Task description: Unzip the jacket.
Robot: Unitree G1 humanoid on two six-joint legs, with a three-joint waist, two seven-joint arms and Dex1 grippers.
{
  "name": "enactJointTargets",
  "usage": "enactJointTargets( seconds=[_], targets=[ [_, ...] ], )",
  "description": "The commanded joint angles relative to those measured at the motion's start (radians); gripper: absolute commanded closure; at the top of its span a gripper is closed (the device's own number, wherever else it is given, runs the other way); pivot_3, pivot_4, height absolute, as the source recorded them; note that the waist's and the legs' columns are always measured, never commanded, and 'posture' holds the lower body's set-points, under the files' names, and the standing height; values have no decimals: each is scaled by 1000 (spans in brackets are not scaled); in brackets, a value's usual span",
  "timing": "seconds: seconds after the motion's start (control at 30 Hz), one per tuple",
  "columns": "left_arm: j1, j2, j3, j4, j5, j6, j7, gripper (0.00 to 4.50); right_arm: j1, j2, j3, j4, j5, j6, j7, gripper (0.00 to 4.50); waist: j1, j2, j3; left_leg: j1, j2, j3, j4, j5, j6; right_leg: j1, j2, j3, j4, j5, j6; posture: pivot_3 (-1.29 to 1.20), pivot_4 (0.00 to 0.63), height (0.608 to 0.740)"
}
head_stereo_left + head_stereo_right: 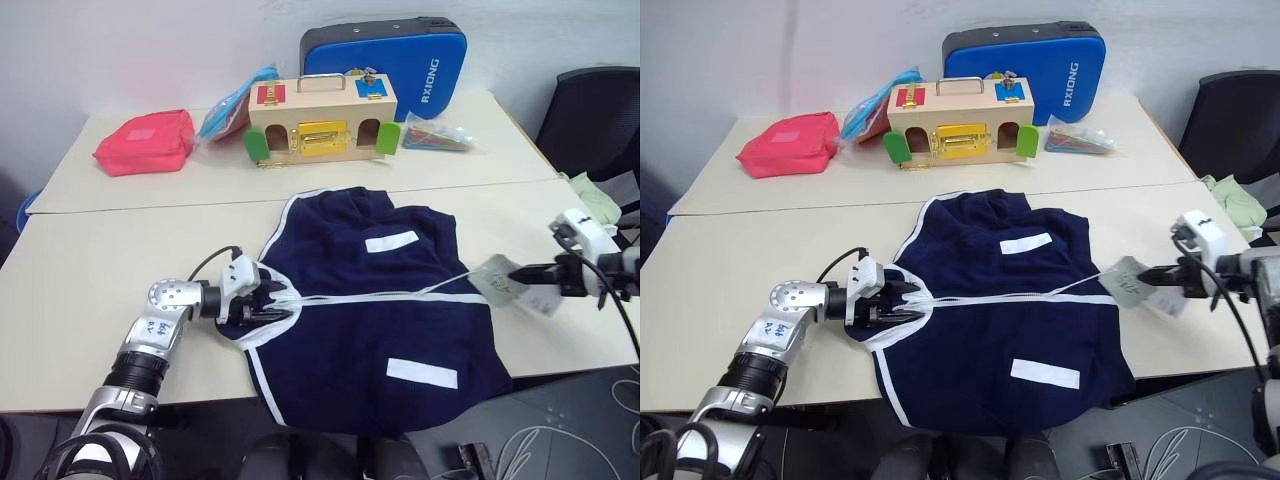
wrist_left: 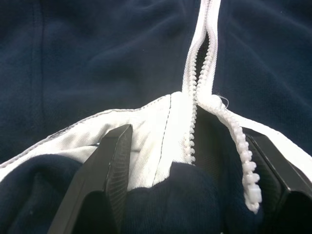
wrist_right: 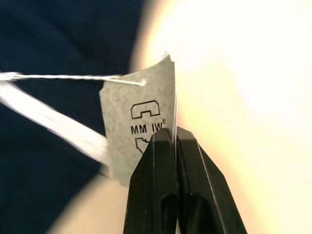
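The navy jacket lies flat on the near table, its white zipper line running across the middle. My left gripper clamps a bunch of the jacket's white-banded edge at the zipper's left end. There the two rows of teeth stand apart. At the table's right edge my right gripper is shut on a grey paper hang tag. A thin string runs taut from the tag back to the zipper line.
On the far table stand a red pouch, a wooden lock box, a blue case and plastic bags. A black chair with a green cloth is beyond the right edge.
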State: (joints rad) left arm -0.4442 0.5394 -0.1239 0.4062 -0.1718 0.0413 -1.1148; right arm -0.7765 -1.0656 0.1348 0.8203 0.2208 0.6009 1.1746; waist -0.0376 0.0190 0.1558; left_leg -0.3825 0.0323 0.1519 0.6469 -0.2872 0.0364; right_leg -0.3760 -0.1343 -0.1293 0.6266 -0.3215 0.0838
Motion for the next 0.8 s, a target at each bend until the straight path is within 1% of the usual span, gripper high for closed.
enactJointTargets(
  seconds=[0.03, 0.13, 0.3, 0.37, 0.47, 0.53, 0.57, 0.6, 0.63, 0.67, 0.73, 0.8],
  targets=[
    [102, 41, -42, 94, 67, 64, 6, 1495, -57, -24, -57, 128, -68, -123, -102, 4500, -5, 0, 0, 0, 0, 0, -1, 0, 0, 0, 0, 0, 0, 0, 0, 0, 150, 740],
    [108, 43, -44, 85, 67, 65, 6, 1495, -110, -1, -79, 228, -104, -210, -184, 4500, -13, 2, -1, 3, 0, 2, -3, 0, -1, 1, 1, 1, 0, -1, -1, 0, 150, 740],
    [113, 47, -50, 82, 73, 60, 5, 1495, -151, 40, -103, 311, -142, -319, -274, 4500, -17, 1, -1, 10, 0, 6, -7, 0, -2, 4, 1, 6, 0, -1, -1, 0, 150, 740],
    [117, 50, -53, 85, 77, 54, 3, 1495, -158, 50, -115, 331, -152, -354, -307, 4500, -16, 1, -1, 11, 0, 8, -9, 1, -3, 4, 1, 7, 0, -1, -1, 0, 150, 740],
    [125, 57, -55, 84, 82, 49, 2, 1495, -149, 60, -129, 352, -176, -451, -407, 4500, -16, 2, -1, 12, 0, 9, -10, 1, -3, 3, 1, 9, 0, -1, -1, 0, 150, 740],
    [128, 61, -56, 90, 86, 40, 4, 1495, -144, 66, -138, 359, -187, -499, -441, 4500, -17, 2, -1, 12, 0, 10, -10, 1, -3, 3, 1, 10, 0, -1, -1, 0, 150, 740],
    [130, 62, -56, 91, 86, 38, 4, 1495, -141, 69, -143, 360, -186, -519, -436, 4500, -17, 2, -1, 13, 0, 10, -11, 1, -3, 3, 1, 10, 0, -1, -1, 0, 150, 740],
    [131, 62, -55, 93, 85, 36, 6, 1495, -127, 80, -153, 343, -177, -588, -413, 4500, -17, 2, -1, 13, 0, 11, -12, 1, -3, 3, 1, 11, 0, -1, -1, 0, 150, 740],
    [133, 61, -53, 92, 83, 36, 7, 1495, -110, 87, -150, 324, -173, -618, -363, 4500, -17, 2, -1, 13, 0, 11, -12, 2, -4, 3, 1, 11, 0, -1, -1, 0, 150, 740],
    [134, 60, -52, 91, 81, 37, 8, 1495, -95, 93, -139, 313, -177, -610, -315, 4500, -17, 2, -1, 14, 0, 11, -13, 2, -4, 3, 2, 12, 0, -1, -1, 0, 150, 740],
    [135, 57, -50, 82, 75, 43, 11, 1495, -42, 99, -120, 272, -165, -512, -172, 4500, -18, 1, -1, 15, 0, 12, -14, 2, -4, 3, 3, 13, -1, -1, -1, 0, 150, 740],
    [134, 52, -47, 77, 73, 43, 18, 1495, -3, 87, -109, 250, -192, -487, -174, 4500, -18, -1, -2, 17, 1, 12, -15, 2, -4, 4, 3, 13, -1, -1, 0, 0, 150, 740]
  ],
)
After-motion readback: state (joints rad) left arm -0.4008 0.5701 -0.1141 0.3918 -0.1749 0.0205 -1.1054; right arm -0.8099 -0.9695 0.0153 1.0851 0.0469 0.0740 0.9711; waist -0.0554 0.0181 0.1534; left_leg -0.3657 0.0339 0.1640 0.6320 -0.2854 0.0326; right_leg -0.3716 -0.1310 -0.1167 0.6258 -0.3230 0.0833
